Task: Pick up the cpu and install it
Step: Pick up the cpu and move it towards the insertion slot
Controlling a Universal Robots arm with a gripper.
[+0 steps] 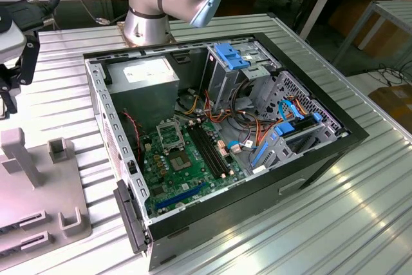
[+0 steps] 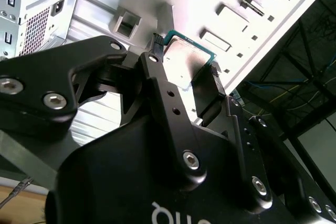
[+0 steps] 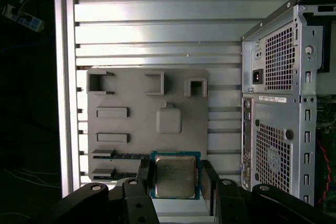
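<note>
The claw (image 3: 176, 178) is clamped on the cpu (image 3: 175, 174), its fingers (image 3: 143, 176) pinching two opposite edges. It holds the cpu above the grey tray (image 3: 131, 93) on the surface (image 3: 157, 24) beside the case (image 1: 225, 127). The pick-up looks done; installing would, I judge, call for a level cpu squared to the socket (image 1: 168, 134).

Nothing can be read. Faint engraving marks the small square silver-grey cpu (image 3: 174, 178) held between the black gripper's (image 3: 176, 176) fingers (image 3: 144, 174). Beside them, a white sticker strip (image 3: 268, 99) on the grey steel computer case (image 3: 278, 56) carries illegible print.
</note>
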